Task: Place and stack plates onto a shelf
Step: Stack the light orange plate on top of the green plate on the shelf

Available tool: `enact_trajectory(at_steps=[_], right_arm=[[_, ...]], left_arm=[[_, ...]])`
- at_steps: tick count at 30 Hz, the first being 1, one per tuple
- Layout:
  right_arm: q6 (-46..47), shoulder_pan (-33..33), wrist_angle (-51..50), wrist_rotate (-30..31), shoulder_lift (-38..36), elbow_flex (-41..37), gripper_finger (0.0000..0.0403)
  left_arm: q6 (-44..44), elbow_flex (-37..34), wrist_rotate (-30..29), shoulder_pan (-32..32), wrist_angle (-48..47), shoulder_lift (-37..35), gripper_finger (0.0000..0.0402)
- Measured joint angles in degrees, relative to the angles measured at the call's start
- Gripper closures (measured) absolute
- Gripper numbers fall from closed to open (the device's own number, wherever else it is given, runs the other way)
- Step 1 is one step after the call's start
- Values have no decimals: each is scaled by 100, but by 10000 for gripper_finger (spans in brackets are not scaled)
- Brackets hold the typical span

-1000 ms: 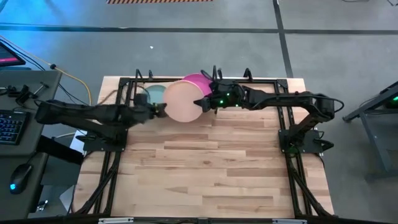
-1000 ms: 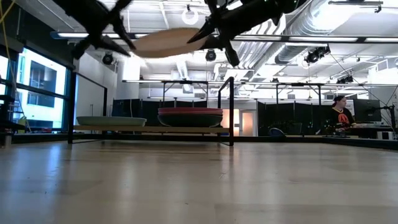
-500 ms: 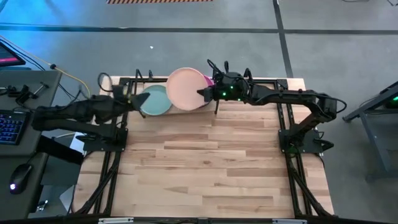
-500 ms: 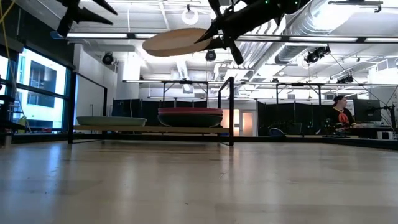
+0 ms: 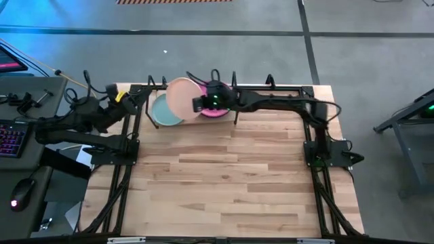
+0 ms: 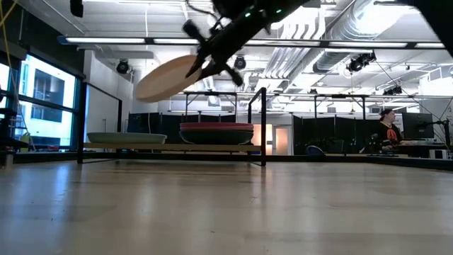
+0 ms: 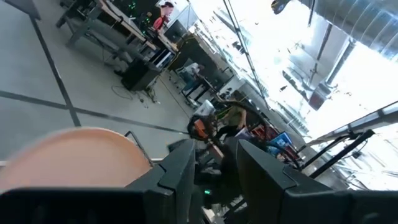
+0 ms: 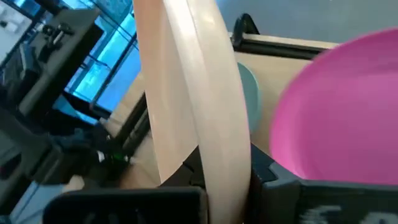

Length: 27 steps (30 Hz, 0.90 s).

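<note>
Carrying the cream plate (image 5: 182, 97), clamped in the right claw (image 5: 198, 103), above the shelf (image 6: 170, 147); next, lowering onto the light teal plate (image 5: 163, 113); left claw (image 5: 115, 93) apart.

Right tool (image 5: 196, 103) carried the cream plate (image 5: 182, 97) leftward; left tool (image 5: 112, 91) withdrew.

My high camera hangs above and looks straight down on the whole table (image 5: 224, 176), shelf (image 5: 285, 89) at twelve o'clock. My low camera sits at table-top height, facing level across the boards toward that shelf (image 6: 170, 146) and the room behind. My left wrist camera points up and out into the room. My right wrist camera sits very near the cream plate (image 8: 205, 124), which the high (image 5: 182, 96) and low (image 6: 166, 76) views share.
</note>
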Motion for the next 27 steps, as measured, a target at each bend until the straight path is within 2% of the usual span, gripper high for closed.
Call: enact_trajectory(at_steps=[9, 14, 27], right_arm=[[740, -19, -7, -123, 1429, 1443, 387], [1256, 33, 97, -115, 2015, 1806, 387], [1038, 51, -358, 274, 2172, 1878, 387]], left_arm=[[-23, 0, 24, -2, 30, 0, 293], [-25, 0, 69, -2, 27, 0, 293], [63, 0, 177, -2, 5, 0, 293]])
